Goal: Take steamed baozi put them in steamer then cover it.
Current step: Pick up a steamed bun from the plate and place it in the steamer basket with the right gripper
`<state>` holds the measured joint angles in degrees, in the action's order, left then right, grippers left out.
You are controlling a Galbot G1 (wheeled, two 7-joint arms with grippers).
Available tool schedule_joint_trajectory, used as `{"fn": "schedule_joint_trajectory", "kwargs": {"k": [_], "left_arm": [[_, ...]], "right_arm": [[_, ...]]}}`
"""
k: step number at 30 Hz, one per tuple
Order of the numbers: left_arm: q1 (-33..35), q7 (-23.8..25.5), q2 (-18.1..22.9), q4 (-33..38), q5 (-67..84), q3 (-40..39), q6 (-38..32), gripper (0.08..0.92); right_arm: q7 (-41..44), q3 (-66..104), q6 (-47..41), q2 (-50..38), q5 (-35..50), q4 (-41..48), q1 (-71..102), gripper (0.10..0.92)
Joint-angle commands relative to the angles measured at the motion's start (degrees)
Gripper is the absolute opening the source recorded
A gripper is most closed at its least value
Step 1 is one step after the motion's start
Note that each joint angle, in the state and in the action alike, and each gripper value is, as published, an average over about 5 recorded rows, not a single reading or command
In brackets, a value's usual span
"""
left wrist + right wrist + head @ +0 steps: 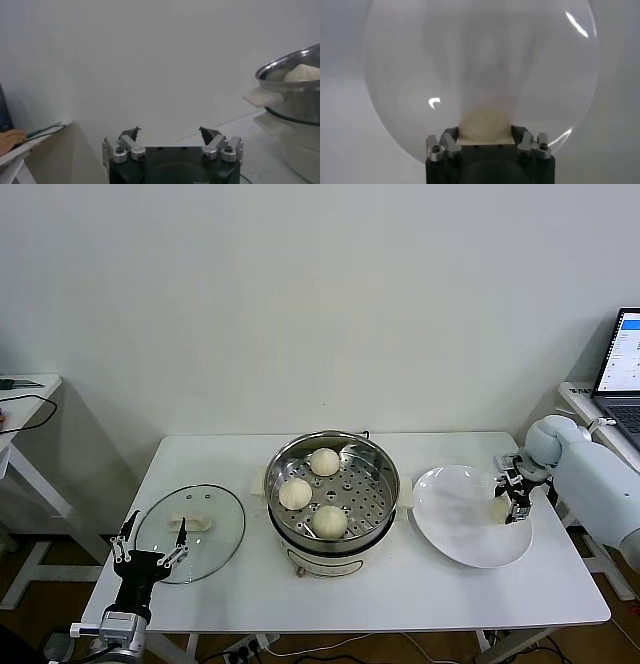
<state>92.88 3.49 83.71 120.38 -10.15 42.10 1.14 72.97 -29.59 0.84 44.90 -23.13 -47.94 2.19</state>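
Head view: my right gripper reached over the white plate, jaws closed around the last baozi; three buns sat in the steamer, the cover lying left of it. Left wrist view: my left gripper stood wide, empty. Right wrist view: bun pinched between my fingers.

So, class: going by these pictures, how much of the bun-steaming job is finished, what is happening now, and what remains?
Done: three baozi sit on the perforated tray of the steamer.
In hand: the right claw is over the white plate, its fingers either side of the last baozi, which is not yet lifted.
Left: move that bun into the steamer, then fit the glass cover, which lies on the table by the open left claw.
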Motion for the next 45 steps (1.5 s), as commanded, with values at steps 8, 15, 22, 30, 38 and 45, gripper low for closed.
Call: {"fn": "schedule_joint_trajectory", "kwargs": {"k": [8, 15, 22, 30, 38, 45], "left_arm": [[-0.9, 0.4, -0.4, -0.4, 0.3, 0.0, -0.2, 0.823], [-1.9, 0.9, -1.2, -0.8, 1.1, -0.1, -0.3, 0.823], [-3.0, 1.3, -1.9, -1.2, 2.1, 0.2, -0.3, 0.823], [-3.4, 1.5, -2.0, -1.8, 2.5, 0.6, -0.3, 0.823], [-3.5, 1.4, -1.5, -1.5, 2.5, 0.6, -0.3, 0.823], [-3.4, 1.4, -1.5, -1.5, 2.5, 0.8, -0.2, 0.823]], "right_arm": [[0.3, -38.6, -17.1, -10.9, 36.5, -26.7, -35.6, 0.683], [-3.2, -54.0, -23.9, -6.1, 50.1, -36.1, -51.6, 0.687], [-6.0, -59.8, -27.7, 3.2, 59.7, -38.9, -59.5, 0.687], [-7.6, -58.3, -28.9, 14.8, 61.1, -35.0, -54.6, 0.687], [-7.5, -56.0, -28.8, 18.9, 56.9, -31.4, -46.2, 0.687], [-6.7, -54.1, -28.2, 19.2, 50.7, -27.8, -40.2, 0.692]]}}
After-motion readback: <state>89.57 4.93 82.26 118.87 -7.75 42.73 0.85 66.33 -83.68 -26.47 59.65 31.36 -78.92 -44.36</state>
